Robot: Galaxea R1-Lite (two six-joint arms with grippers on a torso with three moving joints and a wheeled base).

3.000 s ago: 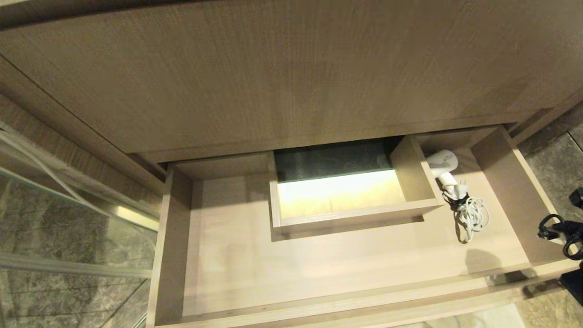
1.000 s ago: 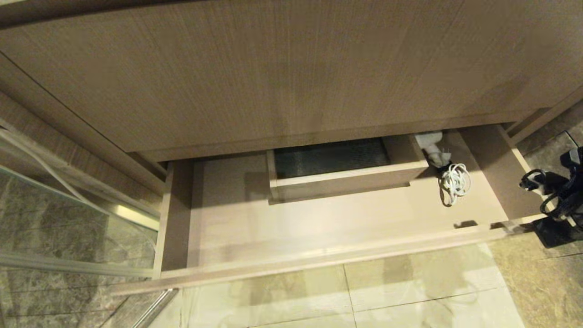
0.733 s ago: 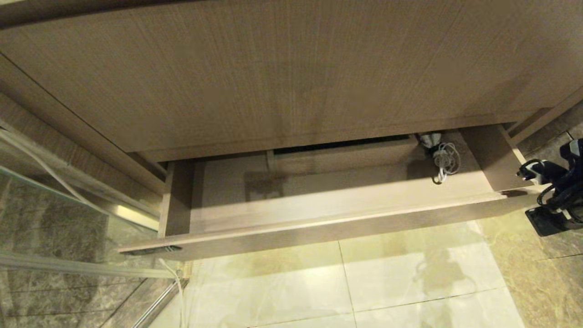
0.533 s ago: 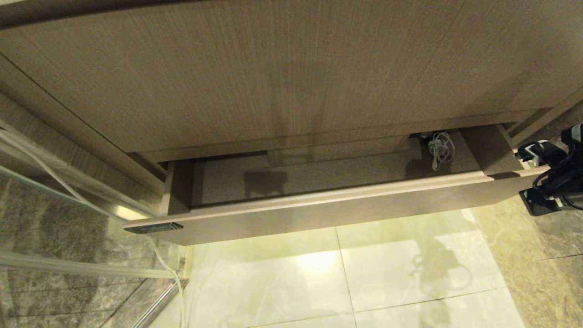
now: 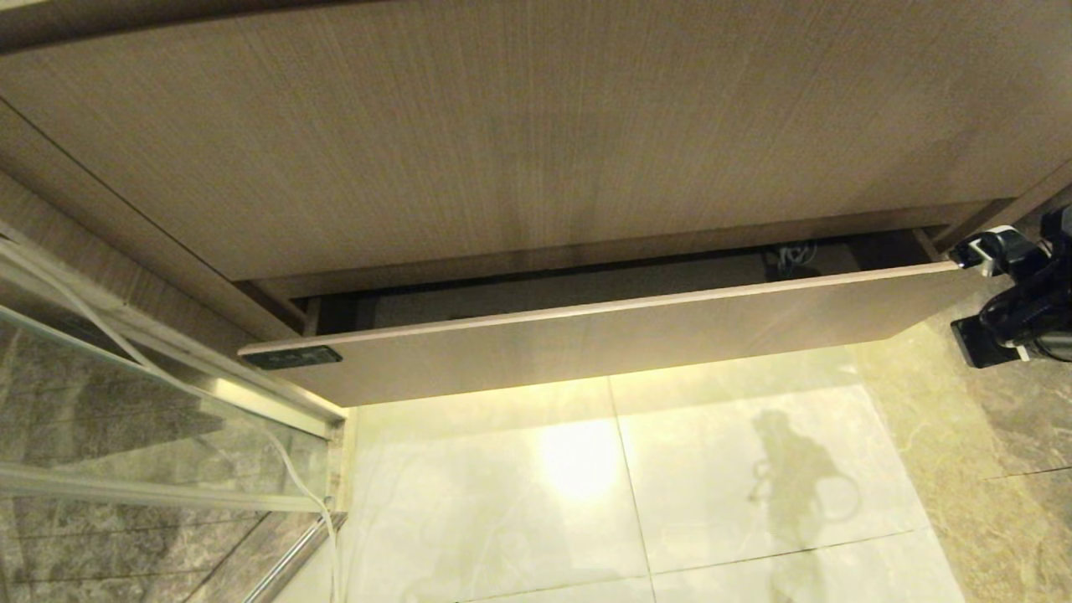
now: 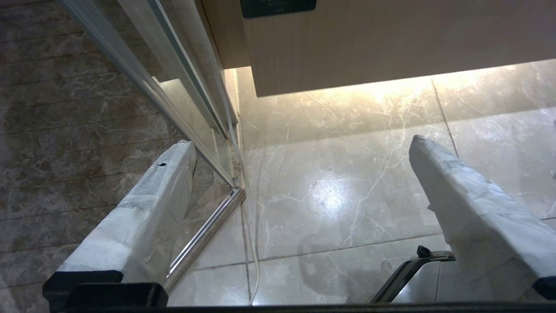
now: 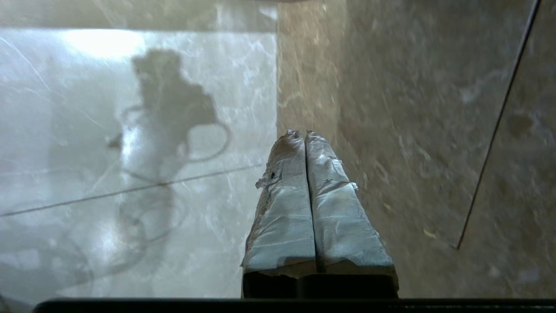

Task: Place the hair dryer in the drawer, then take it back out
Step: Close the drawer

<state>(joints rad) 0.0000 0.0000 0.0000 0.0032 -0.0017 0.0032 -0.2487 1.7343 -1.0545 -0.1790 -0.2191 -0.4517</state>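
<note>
**1 drawer nearly shut, hair dryer inside**

1 narrow gap is all that's left between the drawer point(image 5: 603, 335) front and the taller wood panel point(image 5: 519, 134) above it. Drawer front is tilted in the head view, right end closer to the cabinet, small dark label point(image 5: 291, 358) at its left end.

Hair dryer point(image 5: 790, 255): only a bit of white cord shows through the gap at the drawer's right end; body is hidden in the dark.

Right hand point(image 7: 299, 134): fingers pressed together, gripping nothing, pointing down over the floor tiles point(image 5: 586, 502). In the head view the right arm sits at the frame's right edge, just beside the drawer's right corner; contact can't be judged.

Left hand point(image 6: 299, 145): fingers spread wide, empty, over the floor below the drawer's left corner, next to a glass partition point(image 6: 143, 65).
</note>
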